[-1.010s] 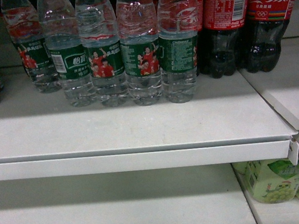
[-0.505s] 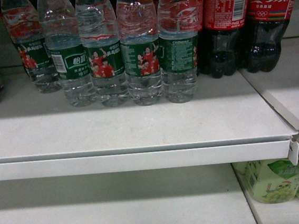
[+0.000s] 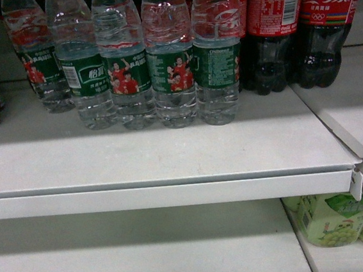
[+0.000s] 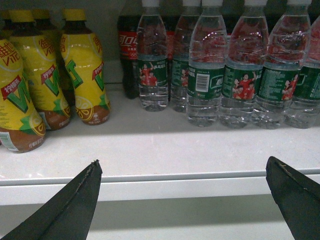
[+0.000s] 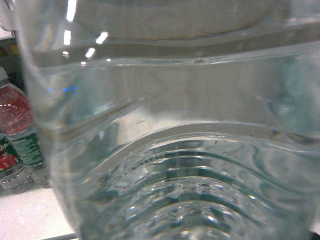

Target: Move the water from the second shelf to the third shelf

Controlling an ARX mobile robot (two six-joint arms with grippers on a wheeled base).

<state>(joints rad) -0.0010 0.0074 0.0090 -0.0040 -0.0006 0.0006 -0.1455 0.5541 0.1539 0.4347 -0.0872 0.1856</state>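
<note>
Shelf (image 3: 170, 156), white metal: a row of water bottles (image 3: 170, 60) with green labels stands toward the back edge, cola bottles (image 3: 325, 26) beside them at the right end, yellow drink bottles (image 4: 82, 65) at the left end.
Left gripper (image 4: 182, 200): jaws wide apart, level with the shelf's front edge, holding nothing.
Right gripper: not visible; a clear water bottle (image 5: 175, 150) fills its wrist view, very close; jaw state cannot be told

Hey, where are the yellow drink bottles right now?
The yellow drink bottles show in the left wrist view at the far left of the white shelf, just left of a cola bottle and the water bottles.
</note>
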